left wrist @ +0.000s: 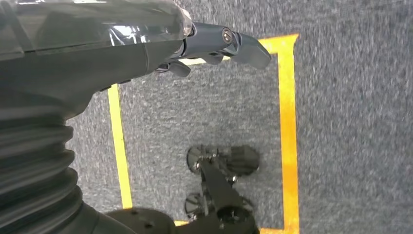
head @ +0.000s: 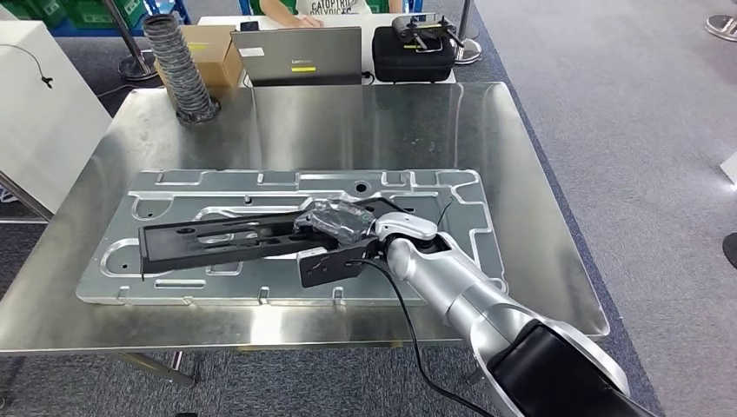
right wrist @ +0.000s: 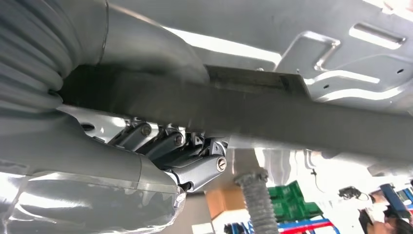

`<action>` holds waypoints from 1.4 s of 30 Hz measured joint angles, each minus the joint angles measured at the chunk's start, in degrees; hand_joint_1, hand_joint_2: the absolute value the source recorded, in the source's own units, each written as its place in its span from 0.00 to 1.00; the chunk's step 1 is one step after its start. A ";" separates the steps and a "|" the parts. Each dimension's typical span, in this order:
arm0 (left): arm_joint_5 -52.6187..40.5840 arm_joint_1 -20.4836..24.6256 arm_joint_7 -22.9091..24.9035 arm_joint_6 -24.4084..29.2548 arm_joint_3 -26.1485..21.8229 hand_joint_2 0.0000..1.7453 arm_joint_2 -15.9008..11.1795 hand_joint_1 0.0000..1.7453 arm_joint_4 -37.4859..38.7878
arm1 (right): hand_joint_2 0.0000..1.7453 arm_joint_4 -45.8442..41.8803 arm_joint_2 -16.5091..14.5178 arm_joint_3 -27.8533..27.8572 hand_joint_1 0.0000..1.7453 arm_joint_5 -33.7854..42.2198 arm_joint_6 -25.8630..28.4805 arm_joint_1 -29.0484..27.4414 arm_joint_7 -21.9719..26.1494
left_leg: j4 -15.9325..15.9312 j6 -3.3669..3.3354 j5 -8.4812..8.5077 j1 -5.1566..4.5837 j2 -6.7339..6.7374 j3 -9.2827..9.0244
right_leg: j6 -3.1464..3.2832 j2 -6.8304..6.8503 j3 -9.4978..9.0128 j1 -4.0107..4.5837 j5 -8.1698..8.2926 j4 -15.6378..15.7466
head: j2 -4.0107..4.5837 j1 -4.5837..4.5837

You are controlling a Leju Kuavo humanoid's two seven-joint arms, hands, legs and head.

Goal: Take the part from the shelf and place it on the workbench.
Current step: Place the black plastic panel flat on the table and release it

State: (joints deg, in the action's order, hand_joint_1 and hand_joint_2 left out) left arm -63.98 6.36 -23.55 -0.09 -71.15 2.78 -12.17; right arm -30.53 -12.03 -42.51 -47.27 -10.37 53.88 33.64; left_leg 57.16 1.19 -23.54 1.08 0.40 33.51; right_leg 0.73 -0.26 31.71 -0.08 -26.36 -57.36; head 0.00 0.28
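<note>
The part is a long black metal bracket (head: 217, 239) stretched lengthwise over a silver stamped panel (head: 434, 187) on the steel workbench (head: 348, 122). My right hand (head: 341, 221), wrapped in clear film, grips the bracket near its right end. In the right wrist view the fingers (right wrist: 195, 170) curl under the black bar (right wrist: 292, 122), with the thumb over it and the panel (right wrist: 350, 53) close behind. I cannot tell whether the bracket rests fully on the panel. My left hand (left wrist: 214, 46) hangs over the grey carpet, fingers loosely apart and holding nothing.
At the bench's far edge stand a ribbed grey hose (head: 180, 69), a cardboard box (head: 213, 48), a laptop (head: 300, 56) and a black case (head: 413, 52). A person sits behind them. A white cabinet (head: 43, 113) is at the left. Yellow tape (left wrist: 290, 122) marks the floor.
</note>
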 joint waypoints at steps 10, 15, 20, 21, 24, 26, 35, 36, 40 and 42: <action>0.25 -0.23 -0.67 -0.97 0.16 0.50 0.15 0.00 0.00 | 0.00 0.06 -0.31 -5.73 0.00 6.06 0.37 -1.98 -2.50 | 7.02 1.02 -2.63 0.25 -0.02 2.69 | 0.71 0.19 0.33 -0.23 0.50 0.30 | 0.00 -0.44; 0.52 -0.08 -0.91 -1.21 0.20 0.00 0.14 0.00 0.00 | 0.00 0.06 -0.25 -6.84 0.00 6.80 0.41 -2.06 -2.84 | 0.20 -0.52 -0.93 -0.25 -0.23 -0.11 | -0.70 0.09 0.86 0.00 0.30 0.02 | 0.00 -0.38; 1.19 0.03 -1.97 -1.29 0.20 0.00 0.15 0.00 0.00 | 0.00 0.31 0.04 -8.65 0.00 7.36 1.78 -1.44 -4.33 | -0.14 -1.95 -0.65 -0.11 -0.21 -0.01 | -1.57 0.14 6.71 -0.20 -6.12 -12.28 | 0.00 -0.33; 1.27 0.02 -2.11 -1.31 0.20 0.00 0.15 0.00 0.00 | 0.00 0.45 0.18 -9.13 0.00 7.46 2.29 -1.40 -4.78 | -0.11 -2.01 -0.67 -0.18 -0.21 0.01 | -1.60 0.15 8.53 -0.21 -7.14 -15.78 | 0.00 -0.34; 1.41 0.00 -2.27 -1.44 0.20 0.00 0.17 0.00 0.00 | 0.00 0.80 0.65 -9.89 0.00 7.82 4.28 -1.09 -5.80 | 0.02 -2.03 -0.74 -0.41 -0.39 -0.07 | -1.11 0.14 8.12 -0.15 -3.83 -13.60 | 0.00 -0.33; 1.47 0.03 -2.28 -1.50 0.20 0.00 0.27 0.00 0.00 | 0.00 0.86 0.88 -9.94 0.00 8.69 6.09 -0.43 -5.97 | 0.16 -1.87 -0.86 -0.67 -0.50 -0.08 | -0.33 0.18 4.45 0.12 0.08 -5.20 | 0.00 -0.36; 3.11 -0.53 -3.14 -1.71 0.00 0.00 0.22 0.00 0.00 | 0.00 -5.72 4.63 -2.01 0.00 17.58 30.53 -1.71 -5.76 | 10.71 0.48 -7.01 -0.50 -0.49 4.64 | 1.02 0.43 2.23 -0.21 1.92 0.44 | 0.00 -0.77; 3.37 -0.67 -3.43 -1.89 -0.14 0.00 0.23 0.00 0.00 | 0.00 -7.93 5.58 -0.02 0.00 18.49 33.54 -3.20 -5.19 | 14.40 0.70 -8.42 -0.38 -0.48 6.34 | 1.04 0.49 2.22 -0.20 1.90 0.43 | 0.00 -0.80; 4.12 -1.26 -4.40 -2.50 -0.47 0.00 0.21 0.00 0.00 | 0.00 -18.79 9.57 8.91 0.00 20.85 40.57 -10.67 -2.90 | 10.03 0.96 -4.19 0.04 -0.45 4.25 | 0.63 0.55 2.00 -0.33 1.56 0.19 | 0.00 -0.79; 4.28 -1.27 -4.66 -2.70 -0.55 0.00 0.21 0.00 0.00 | 0.00 -23.99 10.90 12.62 0.00 20.68 42.44 -13.65 -2.37 | 2.87 0.57 -1.74 0.00 -0.51 0.68 | 0.06 0.37 2.00 -0.22 1.32 -0.10 | 0.00 -0.79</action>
State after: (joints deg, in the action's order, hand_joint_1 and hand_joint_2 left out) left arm -59.70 5.09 -28.21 -2.79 -71.70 2.98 -12.17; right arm -54.52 -1.12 -29.89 -26.59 32.06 40.23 31.27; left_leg 60.03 1.76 -25.28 1.08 -0.11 34.19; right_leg 0.79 0.12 33.70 -0.30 -25.04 -57.46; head 0.00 -0.50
